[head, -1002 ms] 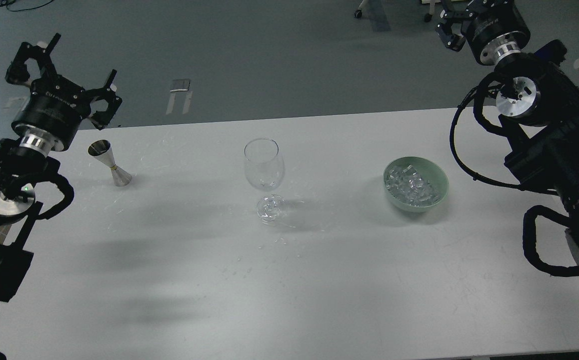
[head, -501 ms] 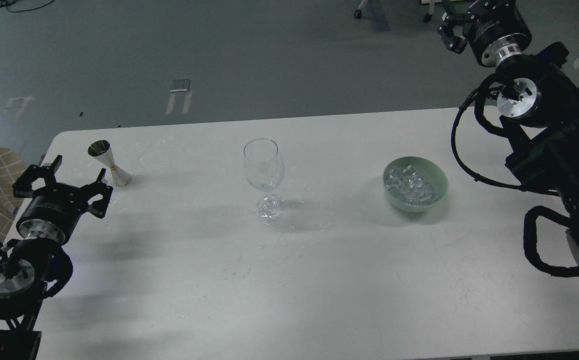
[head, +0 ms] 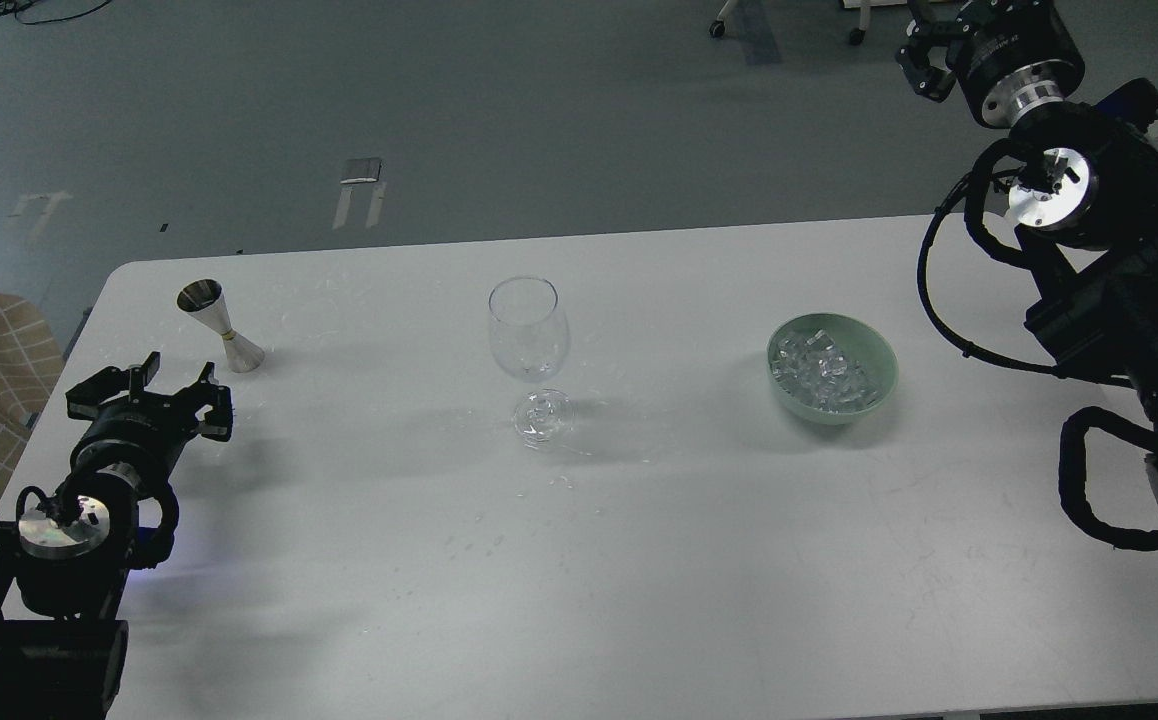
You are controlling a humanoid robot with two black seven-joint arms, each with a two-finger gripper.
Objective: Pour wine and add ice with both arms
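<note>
Approach to jigger (head: 220, 327), left of wine glass (head: 528, 328).
Left hand (head: 151, 393), released and empty, should straddle its waist squarely; right hand (head: 924, 60): state indiscernible; ice (head: 823, 371) waits right of glass.

clear glossy wine glass (head: 528, 330), shiny metal jigger (head: 219, 327), matt green bowl (head: 877, 358), glassy ice (head: 821, 372).

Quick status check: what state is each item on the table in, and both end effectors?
Wine glass: upright, empty.
Jigger: upright, untouched.
Green bowl: upright, holding ice.
Left end effector: open, holding nothing, low over the table near the jigger.
Right end effector: raised beyond the table; opening unclear.
</note>
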